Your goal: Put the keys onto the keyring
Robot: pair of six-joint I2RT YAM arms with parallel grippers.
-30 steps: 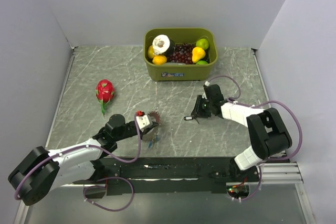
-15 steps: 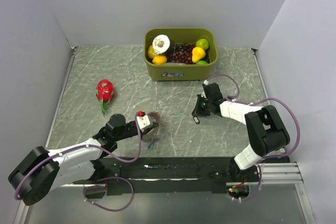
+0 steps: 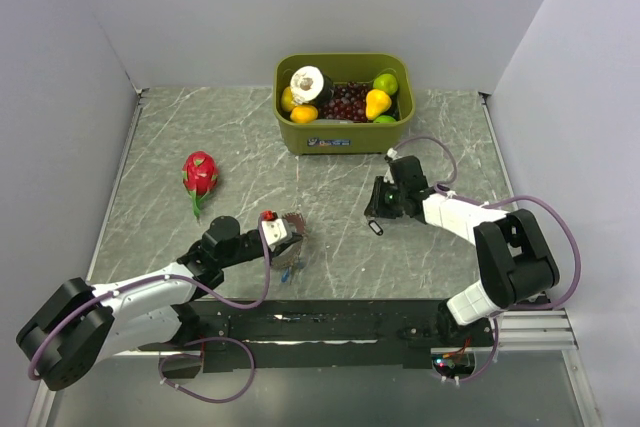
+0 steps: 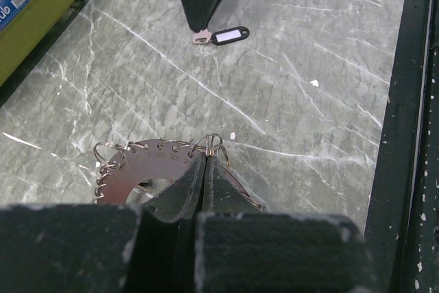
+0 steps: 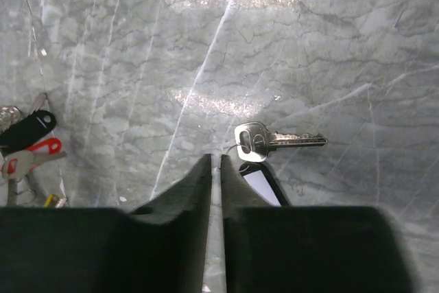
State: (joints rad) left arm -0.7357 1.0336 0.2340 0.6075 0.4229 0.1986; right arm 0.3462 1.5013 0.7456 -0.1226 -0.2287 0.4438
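Note:
My left gripper [image 4: 206,157] is shut on the keyring [image 4: 147,162], a flat reddish-brown metal disc with small wire loops round its rim, held just above the table. Keys with red [image 3: 268,216] and dark heads hang from it. Those keys [image 5: 31,138] show at the left edge of the right wrist view. One loose silver key [image 5: 274,138] with a black tag [image 5: 264,186] lies flat on the table. My right gripper [image 5: 215,159] stands just left of it, jaws a narrow slit apart, nothing between them. From above, this gripper [image 3: 377,211] is just behind the tag [image 3: 374,228].
A green bin [image 3: 343,130] of toy fruit stands at the back centre, its corner [image 4: 34,12] in the left wrist view. A red dragon fruit [image 3: 200,174] lies at the left. The black rail [image 4: 411,135] runs along the near table edge.
The loose key and tag slid a little to the right and turned. My right gripper shifted slightly beside them, its jaws closing and then parting slightly. The left arm has not moved.

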